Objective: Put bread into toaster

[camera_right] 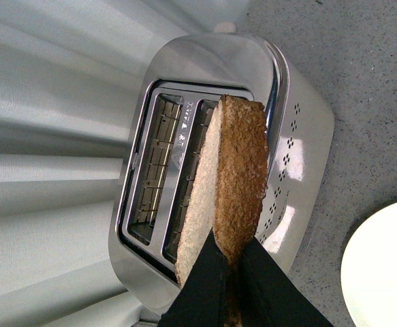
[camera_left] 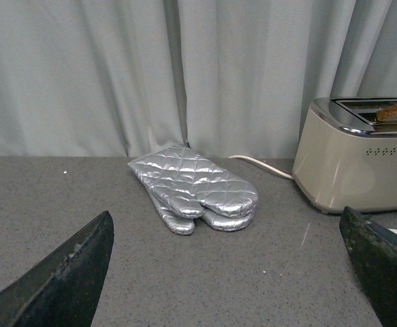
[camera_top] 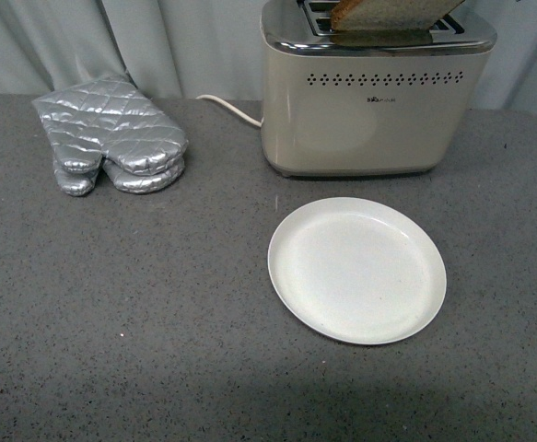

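Right now, your right gripper [camera_right: 233,262] is clamped on the bread [camera_right: 239,177]. Its dark fingers [camera_right: 201,296] pinch one crust edge, and the slice sits tilted over the toaster [camera_right: 300,136], along the slot nearer the vent holes. You cannot tell whether its far edge has entered that slot.

In the front view the bread shows at the top edge of the frame, right of centre, above the toaster's chrome top. Your left gripper [camera_left: 225,272] has its fingers wide apart, with only the grey bench [camera_top: 111,322] between them.

A white plate [camera_top: 357,271] lies just in front of the toaster, centre-right of the frame. Silver oven mitts [camera_top: 111,133] are stacked at the upper left, and the white cord [camera_top: 231,108] runs from the toaster toward them.
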Controlling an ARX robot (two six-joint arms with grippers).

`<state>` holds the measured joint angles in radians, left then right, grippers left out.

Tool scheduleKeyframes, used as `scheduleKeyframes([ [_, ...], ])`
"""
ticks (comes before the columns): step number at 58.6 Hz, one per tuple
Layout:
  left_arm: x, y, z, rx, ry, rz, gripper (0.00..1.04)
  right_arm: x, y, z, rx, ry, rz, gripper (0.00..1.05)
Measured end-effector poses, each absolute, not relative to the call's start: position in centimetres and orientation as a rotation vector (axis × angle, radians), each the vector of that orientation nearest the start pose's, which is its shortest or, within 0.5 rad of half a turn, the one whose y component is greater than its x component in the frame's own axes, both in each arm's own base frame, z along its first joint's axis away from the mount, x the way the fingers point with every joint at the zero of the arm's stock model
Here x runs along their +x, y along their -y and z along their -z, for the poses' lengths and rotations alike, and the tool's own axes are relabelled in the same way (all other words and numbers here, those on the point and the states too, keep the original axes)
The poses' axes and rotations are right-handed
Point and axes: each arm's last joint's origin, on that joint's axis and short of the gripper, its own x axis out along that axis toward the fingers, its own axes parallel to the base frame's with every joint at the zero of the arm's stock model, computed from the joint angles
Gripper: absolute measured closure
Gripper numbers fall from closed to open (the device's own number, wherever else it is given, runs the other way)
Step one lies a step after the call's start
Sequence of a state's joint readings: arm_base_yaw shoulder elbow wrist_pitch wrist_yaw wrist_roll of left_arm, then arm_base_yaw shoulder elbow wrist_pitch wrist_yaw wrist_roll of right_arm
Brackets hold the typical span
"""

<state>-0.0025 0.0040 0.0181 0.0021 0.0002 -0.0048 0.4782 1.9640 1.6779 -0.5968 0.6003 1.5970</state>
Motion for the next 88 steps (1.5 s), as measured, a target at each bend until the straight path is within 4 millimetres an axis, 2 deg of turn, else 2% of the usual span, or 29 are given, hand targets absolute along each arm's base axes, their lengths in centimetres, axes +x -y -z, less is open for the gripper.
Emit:
scheduleKeyframes([
  [2,9.7,0.0,-17.0,-0.005,0.016,0.003,0.07,39.1,-18.4,-26.5,1.064,-0.462,0.644,1.03],
  [15,9.7,0.0,-17.0,-0.005,0.016,0.003,0.07,39.2,-18.4,-27.6,1.040,-0.401,0.569,0.66],
  [27,9.7,0.0,-17.0,-0.005,0.017,0.002,0.07,38.6,-17.6,-30.8,0.986,-0.269,0.435,0.31],
  [36,9.7,0.0,-17.0,-0.005,0.017,0.002,0.07,38.0,-16.4,-32.4,0.899,-0.171,0.325,0.08],
  [43,9.7,0.0,-17.0,-0.005,0.017,0.002,0.07,36.7,-14.9,-32.9,0.803,-0.120,0.273,0.10],
  [53,9.7,0.0,-17.0,-0.005,0.017,0.002,0.07,33.9,-12.2,-32.2,0.592,-0.087,0.198,0.10],
  [64,9.7,0.0,-17.0,-0.005,0.017,0.002,0.07,30.1,-9.2,-29.2,0.337,-0.218,0.109,0.10],
  [73,9.7,0.0,-17.0,-0.005,0.017,0.002,0.07,26.9,-6.7,-26.9,0.200,-0.215,0.091,0.10],
  [81,9.7,0.0,-17.0,-0.005,0.017,0.002,0.07,23.3,-4.0,-25.1,0.076,0.001,0.002,0.34],
  [88,9.7,0.0,-17.0,-0.005,0.017,0.003,0.07,21.4,-3.1,-23.2,0.032,0.006,-0.002,0.53],
])
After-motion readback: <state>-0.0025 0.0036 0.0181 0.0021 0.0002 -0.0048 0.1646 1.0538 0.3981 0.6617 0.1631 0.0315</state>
